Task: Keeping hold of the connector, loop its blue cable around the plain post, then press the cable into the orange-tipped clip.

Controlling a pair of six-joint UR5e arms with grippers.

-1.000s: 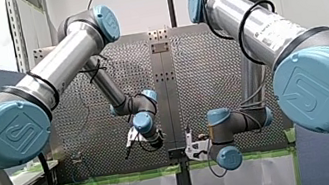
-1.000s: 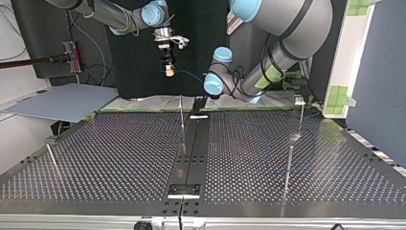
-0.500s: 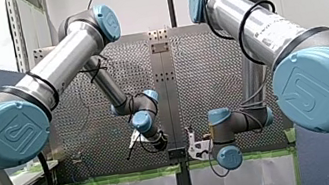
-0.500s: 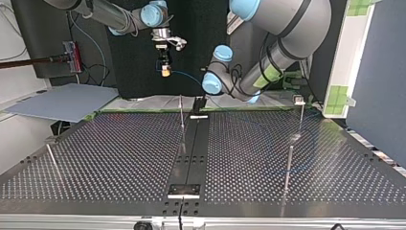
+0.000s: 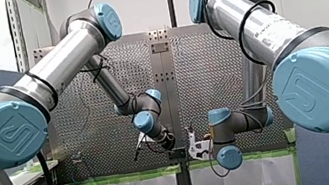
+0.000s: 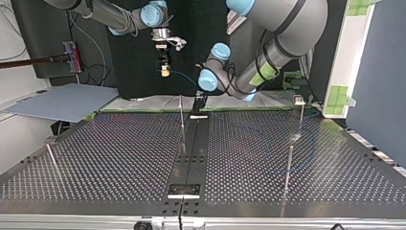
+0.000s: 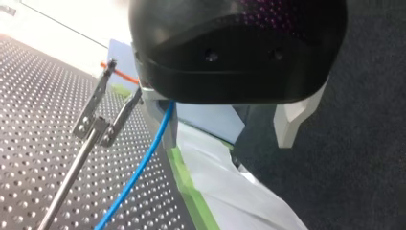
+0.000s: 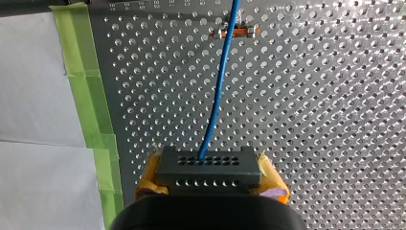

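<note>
While my right gripper (image 8: 210,175) clamps the connector (image 8: 209,165), its blue cable (image 8: 218,96) runs toward twelve o'clock past the orange-tipped clip (image 8: 237,31); my left gripper (image 7: 225,124) gapes wide.

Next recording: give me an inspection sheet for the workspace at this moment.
Surface: perforated table, thin posts standing on it.
Job's things: connector in my right gripper; orange-tipped clip ahead of it.
Clutter: nothing seen.
Grippers: right gripper shut on connector, yellow pads; left gripper at the blue cable, grip unclear.
Cables: blue cable runs from connector toward the clip.
Surroundings: green tape along the table edge, grey board at the top view's left.
</note>
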